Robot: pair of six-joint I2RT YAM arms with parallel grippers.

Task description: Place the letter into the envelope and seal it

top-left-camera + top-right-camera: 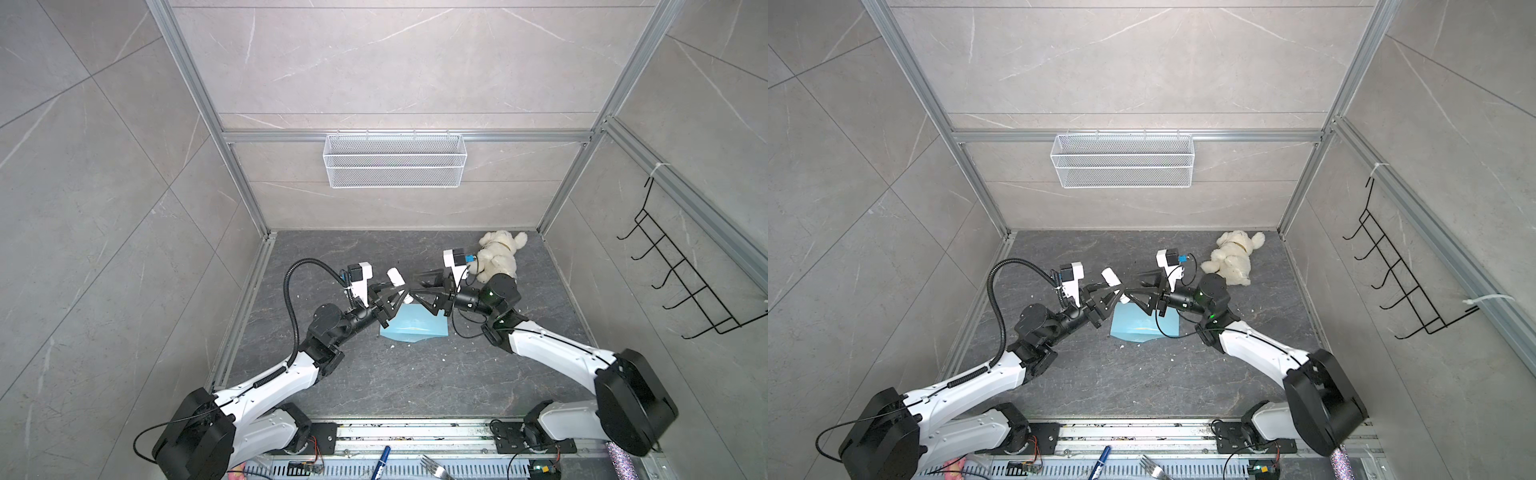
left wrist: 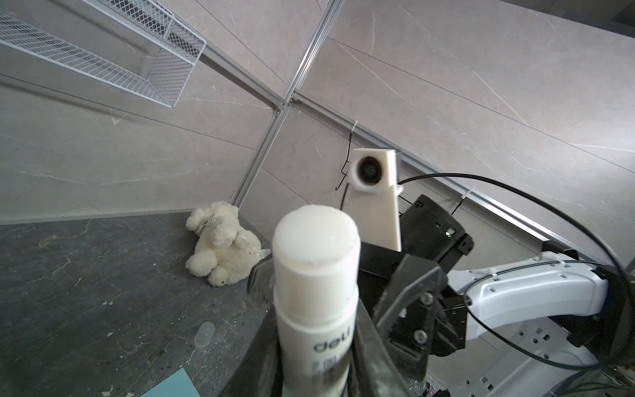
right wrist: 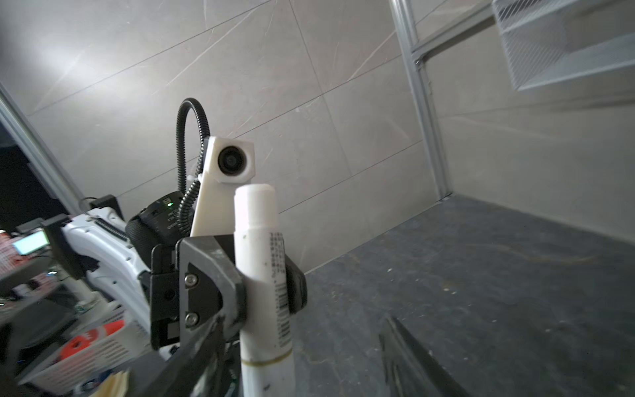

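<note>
In both top views the left tool [image 1: 400, 291] clenches a glue stick [image 1: 395, 276]. The right tool [image 1: 417, 286] sits released beside it, with the envelope [image 1: 415, 328] flat on the counter [image 1: 415, 382] beneath both. Left wrist: glue stick uncapped (clear cap [image 2: 204, 333] on the counter). Right wrist: right tool's fingers [image 3: 409, 357] spread.

Found the envelope [image 1: 415, 328] flat on the table [image 1: 374, 374], near its middle; saw the glue stick [image 1: 395, 276] held up near its far edge, between the left gripper [image 1: 402, 293] and the right gripper [image 1: 416, 286]; spotted the plush toy [image 1: 498, 253] in the table's far right corner; noted the wire basket [image 1: 395, 166] on the back wall, the hook rack [image 1: 673, 270] on the right wall; marked the marker [image 1: 382, 457] left of the fork [image 1: 434, 467], before the table's near edge.
</note>
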